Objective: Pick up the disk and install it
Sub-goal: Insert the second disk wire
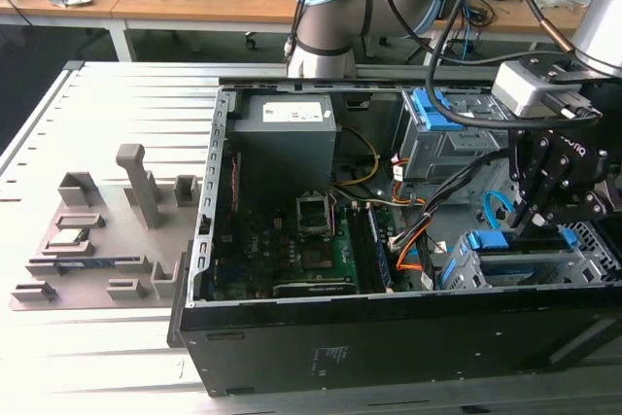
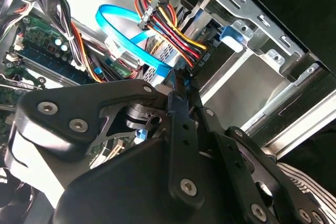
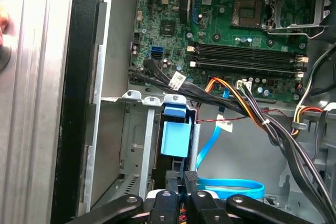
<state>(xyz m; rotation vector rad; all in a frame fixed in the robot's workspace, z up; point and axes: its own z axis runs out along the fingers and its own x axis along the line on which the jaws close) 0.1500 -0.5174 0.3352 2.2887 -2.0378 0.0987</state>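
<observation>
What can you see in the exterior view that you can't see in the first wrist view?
The exterior view alone shows the grey tray with a small chip, outside the computer case, and the robot arm's base. The first wrist view alone shows a close look down into the metal drive cage with a blue plastic piece in it. Both show the green motherboard, the gripper and a blue cable.

**Layout of the open computer case**

You have the computer case [image 1: 389, 337] in the middle. The fixture tray [image 1: 97, 240] lies outside at 9 o'clock. Inside, the motherboard [image 1: 292, 250] sits centrally, the power supply [image 1: 287, 138] at 12 o'clock, and the drive cage [image 1: 525, 264] at 3 o'clock, under the gripper [image 1: 544, 206].
</observation>
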